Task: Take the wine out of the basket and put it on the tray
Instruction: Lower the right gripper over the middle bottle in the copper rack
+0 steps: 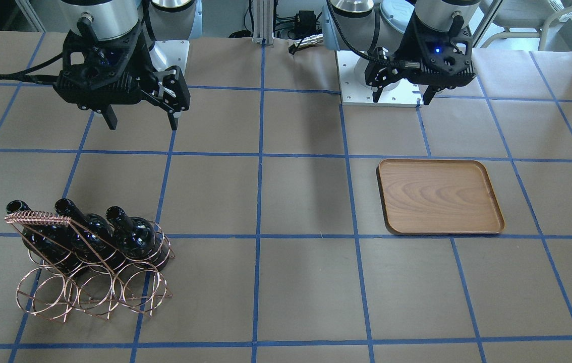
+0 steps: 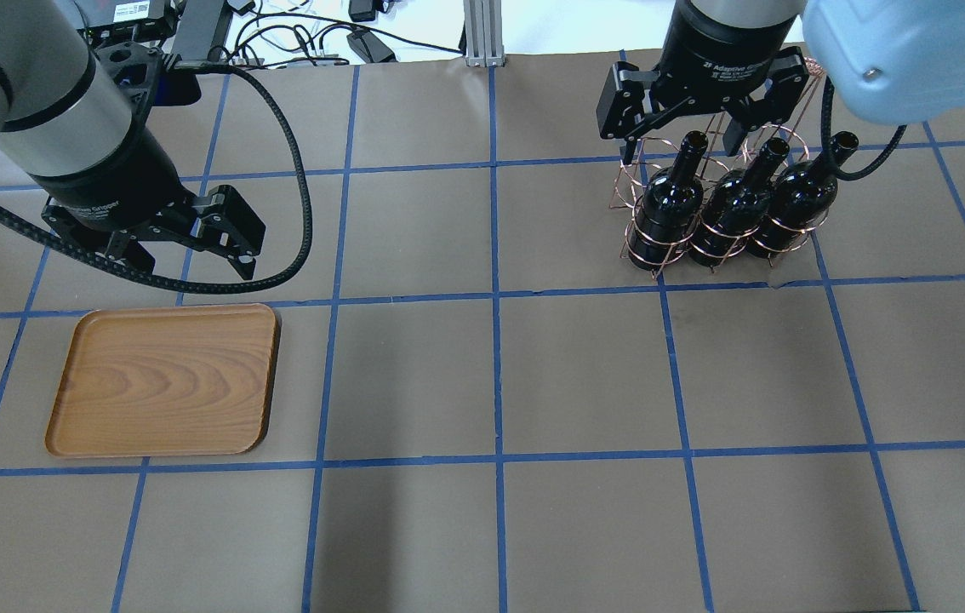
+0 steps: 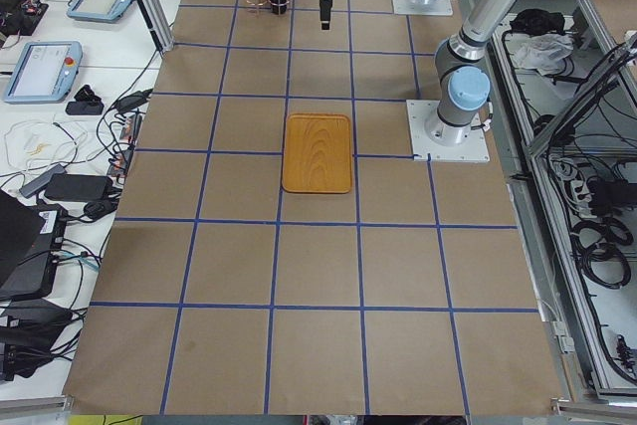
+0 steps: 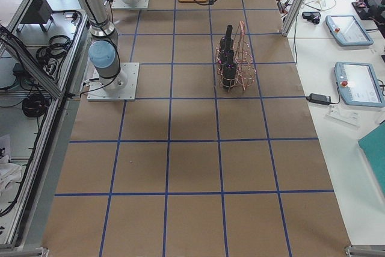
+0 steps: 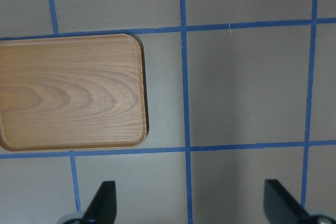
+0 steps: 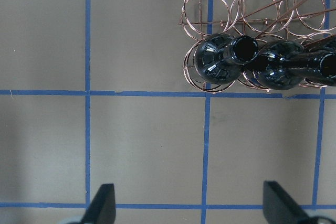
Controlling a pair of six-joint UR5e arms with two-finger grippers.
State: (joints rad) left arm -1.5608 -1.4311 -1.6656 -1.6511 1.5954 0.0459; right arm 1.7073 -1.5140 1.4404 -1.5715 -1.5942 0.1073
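Note:
Three glossy black wine bottles stand side by side in the copper wire basket [image 2: 631, 247], [image 1: 89, 297]. The nearest bottle [image 2: 670, 204] also shows in the right wrist view [image 6: 220, 61] at the top right. My right gripper [image 2: 680, 146], [image 1: 142, 121], [image 6: 189, 198] is open and empty, high above the table on the robot's side of the basket. The brown wooden tray [image 2: 163, 379], [image 1: 440, 196], [image 5: 68, 93] lies flat with nothing on it. My left gripper [image 2: 180, 260], [image 1: 401, 96], [image 5: 189, 198] is open and empty, hovering above the table just beyond the tray's edge.
The table is covered in brown paper with a blue tape grid. Arm bases and cables sit at the robot's edge [image 1: 382, 85]. Basket and tray stand about two grid squares apart. Pendants and cables lie on side benches [image 4: 355, 82].

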